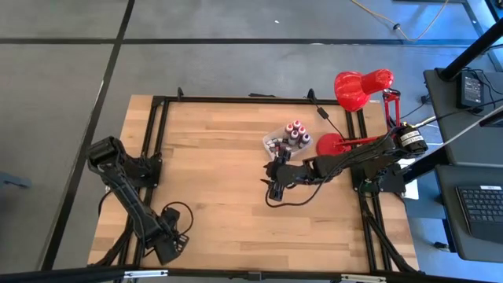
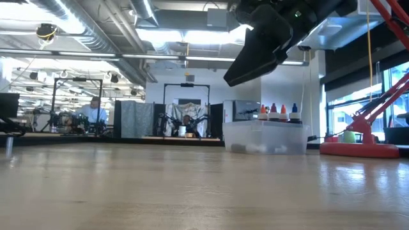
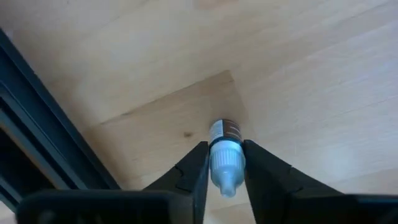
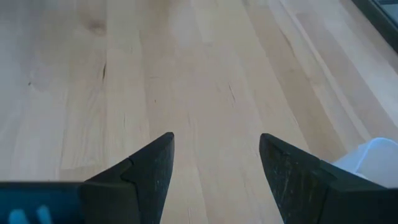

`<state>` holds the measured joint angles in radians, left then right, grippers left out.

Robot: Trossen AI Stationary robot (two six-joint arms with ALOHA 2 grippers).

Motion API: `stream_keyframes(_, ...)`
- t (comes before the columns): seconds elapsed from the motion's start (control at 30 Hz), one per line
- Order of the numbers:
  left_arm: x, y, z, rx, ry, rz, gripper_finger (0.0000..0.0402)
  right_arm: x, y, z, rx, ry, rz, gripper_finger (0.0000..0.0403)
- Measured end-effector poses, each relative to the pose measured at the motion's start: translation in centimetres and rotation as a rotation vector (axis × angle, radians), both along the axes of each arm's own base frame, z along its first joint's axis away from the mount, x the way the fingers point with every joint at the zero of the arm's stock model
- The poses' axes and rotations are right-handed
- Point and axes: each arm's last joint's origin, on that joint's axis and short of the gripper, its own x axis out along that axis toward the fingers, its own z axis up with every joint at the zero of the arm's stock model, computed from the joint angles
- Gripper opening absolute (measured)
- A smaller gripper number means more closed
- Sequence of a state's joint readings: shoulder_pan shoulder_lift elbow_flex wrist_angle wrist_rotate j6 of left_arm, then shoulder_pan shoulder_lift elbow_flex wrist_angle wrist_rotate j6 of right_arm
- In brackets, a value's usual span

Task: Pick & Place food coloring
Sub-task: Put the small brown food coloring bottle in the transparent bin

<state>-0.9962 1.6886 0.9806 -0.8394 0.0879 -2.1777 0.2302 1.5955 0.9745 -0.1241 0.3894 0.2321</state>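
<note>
A small food coloring bottle (image 3: pixel 224 140), dark with a whitish cap, stands between the two fingers of my left gripper (image 3: pixel 225 148), which is shut on it near the table's near left corner (image 1: pixel 170 245). In the high view the gripper hides the bottle. Several more food coloring bottles (image 1: pixel 294 130) stand upright in a clear plastic tub (image 1: pixel 273 142) at the far right. My right gripper (image 1: pixel 275 181) hangs open above the table's middle, just in front of the tub, with only bare wood between its fingers (image 4: pixel 214 155). My left gripper pinches the bottle between its two fingers, one on each side of the cap (image 3: pixel 225 163). The fingers come from above, pointing down. The bottle stands about upright, cap up. Whether its base rests on the table I cannot tell.
A red desk lamp (image 1: pixel 363 85) stands at the far right, its round base (image 1: pixel 328 144) right beside the tub. A black frame rail (image 3: pixel 37 137) runs along the table edge close to my left gripper. Bare wood (image 1: pixel 212 173) spreads across the table's middle and left.
</note>
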Motion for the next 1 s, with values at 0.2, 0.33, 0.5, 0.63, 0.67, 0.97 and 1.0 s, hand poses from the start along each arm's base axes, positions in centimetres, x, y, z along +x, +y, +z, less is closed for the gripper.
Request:
stream_keyframes(0.2,0.4,0.3,0.1,0.014,-0.03,-0.007,0.0067,-0.1,0.1,0.1,0.016,0.002,0.02,0.0239)
stream_keyframes(0.33,1.7,1.5,0.6,0.047,-0.113,-0.031,0.0067,-0.3,0.1,1.5,0.02,-0.003,0.021,0.0239)
stream_keyframes(0.5,4.8,4.8,2.2,0.162,-0.288,-0.089,0.0069,-1.3,0.5,3.6,0.03,0.034,0.024,0.0239)
stream_keyframes(0.63,7.4,8.8,4.0,0.271,-0.398,-0.159,0.0071,-3.0,0.7,4.6,0.078,0.101,-0.025,0.0239)
stream_keyframes(0.67,8.1,9.9,4.5,0.296,-0.419,-0.184,0.007,-3.6,0.7,4.7,0.089,0.135,-0.045,0.0239)
stream_keyframes(0.97,16.0,20.8,9.2,0.538,-0.899,-0.483,0.0069,-6.6,0.8,4.8,0.203,0.24,-0.277,0.0239)
stream_keyframes(1.0,16.8,22.0,9.7,0.569,-0.969,-0.501,0.0069,-6.6,0.8,4.8,0.217,0.233,-0.293,0.0239)
